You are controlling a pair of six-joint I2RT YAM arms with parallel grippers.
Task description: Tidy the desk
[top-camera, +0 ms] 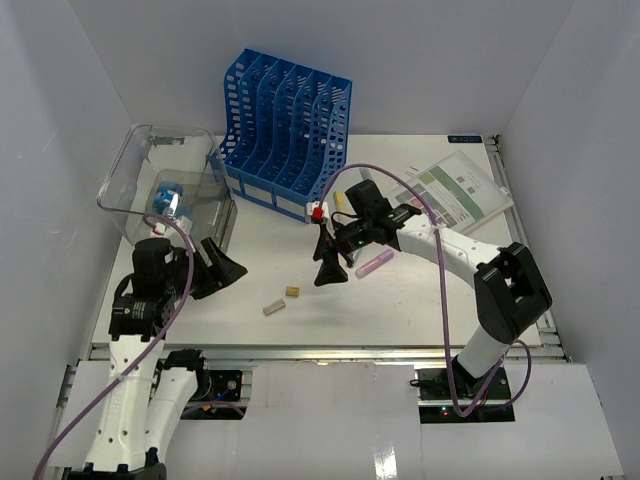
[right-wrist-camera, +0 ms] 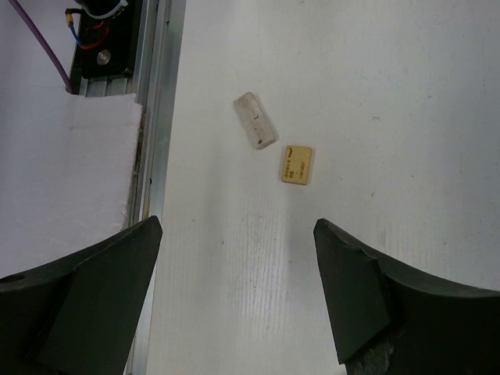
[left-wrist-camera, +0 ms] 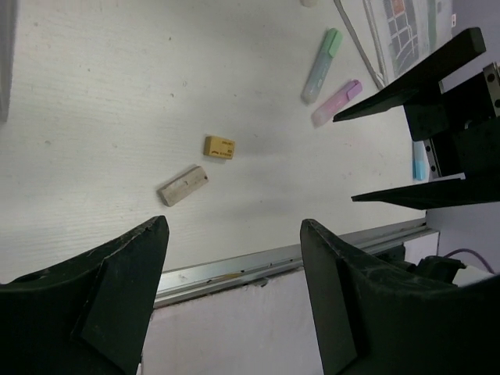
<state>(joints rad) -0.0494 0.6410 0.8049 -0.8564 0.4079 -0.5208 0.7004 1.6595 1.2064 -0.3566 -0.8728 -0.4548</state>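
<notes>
Two erasers (left-wrist-camera: 183, 186) (left-wrist-camera: 219, 147), at least three highlighters (left-wrist-camera: 322, 66) (left-wrist-camera: 336, 103), one blue file rack (top-camera: 285, 125), one clear bin (top-camera: 130, 170), one printed sheet (top-camera: 455, 190)

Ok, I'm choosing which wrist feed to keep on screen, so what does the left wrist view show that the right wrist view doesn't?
Only the left wrist view: a green highlighter, a pink highlighter, a printed sheet at the top edge, and the right gripper seen side-on, jaws open and empty.
Only the right wrist view: a black unit with red and blue wires beyond the rail.
Both: the tan eraser and the pale eraser, lying apart on the desk near its metal rail.
</notes>
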